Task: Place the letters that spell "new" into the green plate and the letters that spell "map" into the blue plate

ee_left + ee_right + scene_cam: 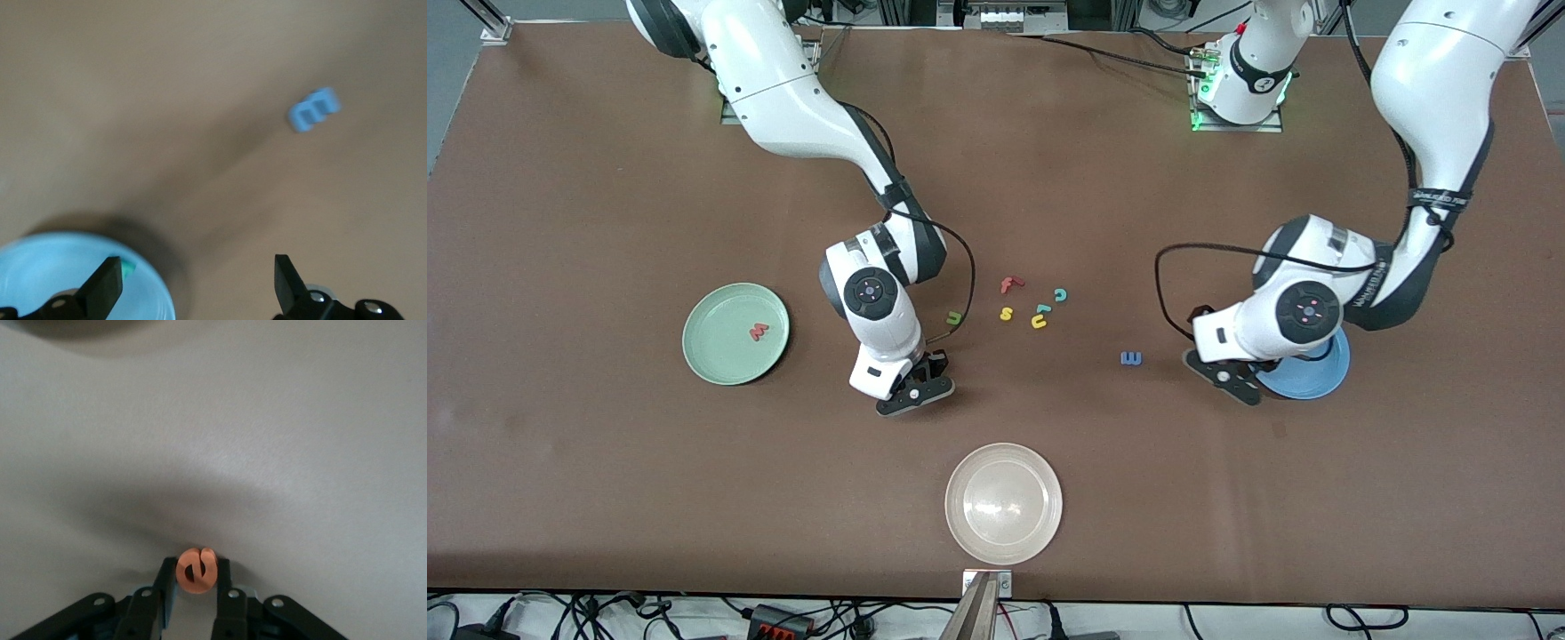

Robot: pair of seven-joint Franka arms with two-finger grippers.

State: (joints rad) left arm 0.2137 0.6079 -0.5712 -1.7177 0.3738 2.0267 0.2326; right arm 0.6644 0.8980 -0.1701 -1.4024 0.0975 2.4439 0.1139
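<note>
Slippage threatens the orange e (196,571), pinched thinly in the right gripper (921,385) at four o'clock from the green plate (716,364); the left gripper (197,283) hangs spread over the blue plate's (40,267) rim.

probably a lab: table-mounted robot arms (800,107), cable clutter (783,618)

Three plates: green plate (735,333), blue plate (1307,378), beige plate (1004,503). Ten letters visible. Two arms.
</note>
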